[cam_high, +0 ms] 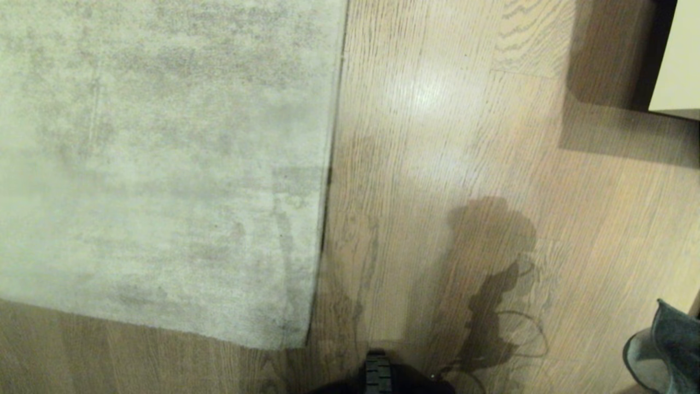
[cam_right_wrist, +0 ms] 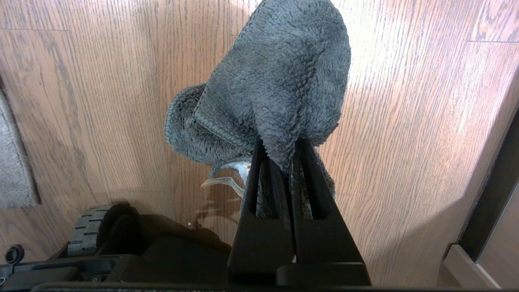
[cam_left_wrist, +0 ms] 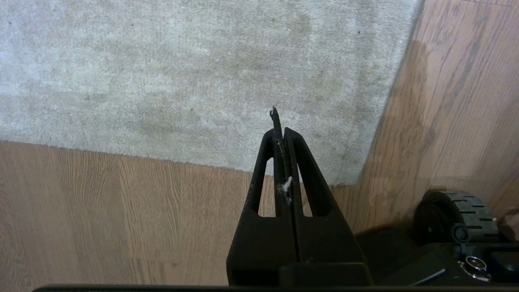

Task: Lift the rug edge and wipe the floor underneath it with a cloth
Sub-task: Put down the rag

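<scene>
The rug (cam_high: 158, 164) lies flat on the left, its long straight right edge running from near to far and its near right corner just ahead of the robot's wheel (cam_high: 378, 372). The left gripper (cam_left_wrist: 279, 121) hangs over that corner, jaws pressed together on nothing. Bare floor (cam_high: 437, 137) fills the right. At the near right, the right gripper (cam_right_wrist: 279, 162) has its jaws clamped on the cloth (cam_right_wrist: 279, 81), which bunches up beyond them above the floor.

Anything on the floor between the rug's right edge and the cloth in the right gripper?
Only bare floor with shadows, per the head view: rug on the left, cloth low right. The right gripper is shut on it.
</scene>
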